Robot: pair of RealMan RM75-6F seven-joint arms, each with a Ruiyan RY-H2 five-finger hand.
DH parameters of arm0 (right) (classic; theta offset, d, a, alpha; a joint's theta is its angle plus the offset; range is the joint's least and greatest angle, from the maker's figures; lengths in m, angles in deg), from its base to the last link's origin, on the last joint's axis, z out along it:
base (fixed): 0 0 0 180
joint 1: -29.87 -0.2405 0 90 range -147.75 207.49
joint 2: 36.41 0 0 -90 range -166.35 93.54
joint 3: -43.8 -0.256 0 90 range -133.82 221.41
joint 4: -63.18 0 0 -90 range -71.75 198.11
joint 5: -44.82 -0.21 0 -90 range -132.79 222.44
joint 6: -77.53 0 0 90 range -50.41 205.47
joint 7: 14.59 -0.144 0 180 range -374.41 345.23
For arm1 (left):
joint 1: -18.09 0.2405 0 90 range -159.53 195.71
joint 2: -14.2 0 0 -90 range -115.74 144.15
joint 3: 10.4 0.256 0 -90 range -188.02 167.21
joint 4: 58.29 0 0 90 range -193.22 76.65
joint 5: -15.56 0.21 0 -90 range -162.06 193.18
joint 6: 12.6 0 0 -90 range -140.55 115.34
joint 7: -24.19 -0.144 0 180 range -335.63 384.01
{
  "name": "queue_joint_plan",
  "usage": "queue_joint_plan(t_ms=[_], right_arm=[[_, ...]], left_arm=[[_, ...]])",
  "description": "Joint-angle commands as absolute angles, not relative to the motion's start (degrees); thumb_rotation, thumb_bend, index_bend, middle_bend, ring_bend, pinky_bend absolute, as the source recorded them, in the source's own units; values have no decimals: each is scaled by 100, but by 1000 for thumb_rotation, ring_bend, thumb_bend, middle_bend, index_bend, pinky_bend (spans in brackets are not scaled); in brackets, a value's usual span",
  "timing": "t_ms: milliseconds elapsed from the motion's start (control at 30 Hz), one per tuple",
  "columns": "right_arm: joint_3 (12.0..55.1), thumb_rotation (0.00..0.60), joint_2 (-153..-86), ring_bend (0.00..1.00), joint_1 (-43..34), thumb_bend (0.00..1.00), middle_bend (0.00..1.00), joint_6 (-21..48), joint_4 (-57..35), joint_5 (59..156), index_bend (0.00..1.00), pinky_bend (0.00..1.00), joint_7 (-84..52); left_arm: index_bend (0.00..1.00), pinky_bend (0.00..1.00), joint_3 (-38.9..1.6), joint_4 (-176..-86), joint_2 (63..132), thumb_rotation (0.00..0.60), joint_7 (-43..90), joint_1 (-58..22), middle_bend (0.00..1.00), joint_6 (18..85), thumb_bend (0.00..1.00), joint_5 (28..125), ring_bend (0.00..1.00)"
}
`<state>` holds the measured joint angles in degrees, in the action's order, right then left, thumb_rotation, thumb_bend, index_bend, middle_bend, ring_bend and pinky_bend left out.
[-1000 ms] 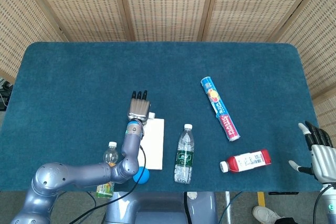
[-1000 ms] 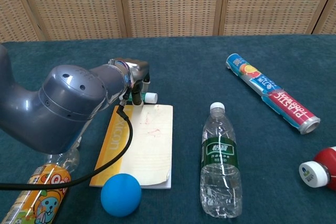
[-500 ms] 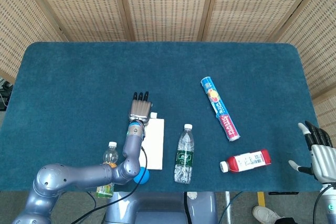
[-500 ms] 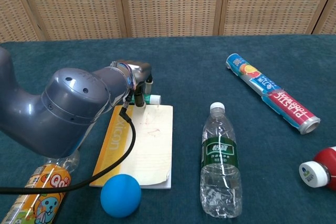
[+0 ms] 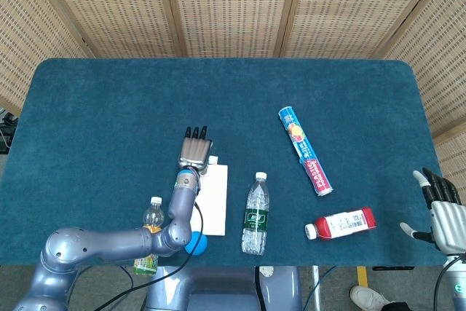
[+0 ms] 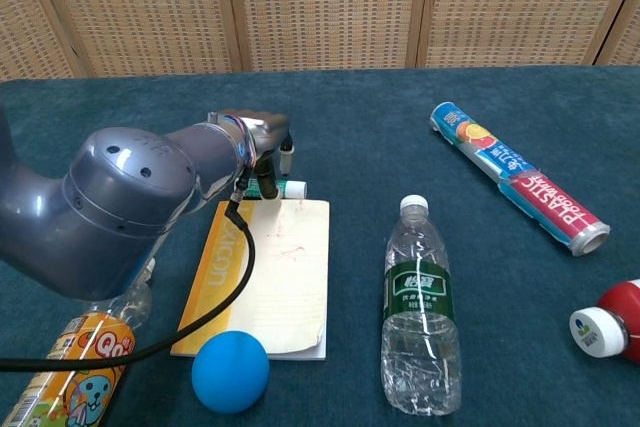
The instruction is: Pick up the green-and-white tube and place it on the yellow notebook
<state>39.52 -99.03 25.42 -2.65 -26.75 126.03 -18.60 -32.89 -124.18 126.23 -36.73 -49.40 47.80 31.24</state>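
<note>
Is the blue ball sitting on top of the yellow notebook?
No, the blue ball sits on the table touching the yellow notebook's near edge.

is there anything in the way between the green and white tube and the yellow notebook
Nothing visible. The left hand sits over the green-and-white tube just past the far edge of the yellow notebook; the blue ball is at its near edge.

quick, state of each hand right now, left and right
Left hand: over the green-and-white tube at the far edge of the yellow notebook; whether it grips it cannot be told.
Right hand: open, holding nothing.
</note>
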Motion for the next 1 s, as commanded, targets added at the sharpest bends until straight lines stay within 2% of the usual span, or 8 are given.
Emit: queue_joint_plan(t_ms=[33,200,333,500,567,633,767,1000], right_arm=[[3950,600,-9905,0,2542,0,0,-267,-2668,12599,50,0,-1862],[3932,600,-9904,0,2549,0,0,-293,-2656,12586,51,0,-1868],[3924,600,-9928,0,2546,0,0,-292,-2630,12562,50,0,-1812],[3943,600,-10000,0,2547,0,0,-338,-2628,12605,51,0,-1632],[3970,600,-10038,0,2552,0,0,-373,-2641,12658,51,0,-1516],[3977,600,-10060,0,2560,0,0,-407,-2653,12678,51,0,-1452],[3994,600,-10097,0,2580,0,0,-489,-2675,12746,51,0,-1343],[4026,600,-10135,0,2597,0,0,-556,-2693,12830,50,0,-1235]], left_arm=[[314,0,-3403,-12795,12391,600,-3257,-4809,0,4864,352,3505,0],[209,0,-3326,-13731,11815,600,-2698,-4441,0,5186,339,4246,0],[154,0,-3001,-14503,11352,600,-2289,-4009,0,5658,329,5066,0],[107,0,-2370,-15365,10759,600,-1631,-3263,0,6497,318,6408,0],[52,0,-1931,-15681,10436,600,-1433,-2802,0,7075,313,7066,0],[5,0,-1614,-15807,10256,600,-1266,-2481,0,7431,310,7531,0],[0,0,-1009,-15849,10013,600,-1033,-1811,0,7995,300,8116,0],[0,0,-327,-15741,9777,600,-1050,-1016,0,8516,275,8620,0]])
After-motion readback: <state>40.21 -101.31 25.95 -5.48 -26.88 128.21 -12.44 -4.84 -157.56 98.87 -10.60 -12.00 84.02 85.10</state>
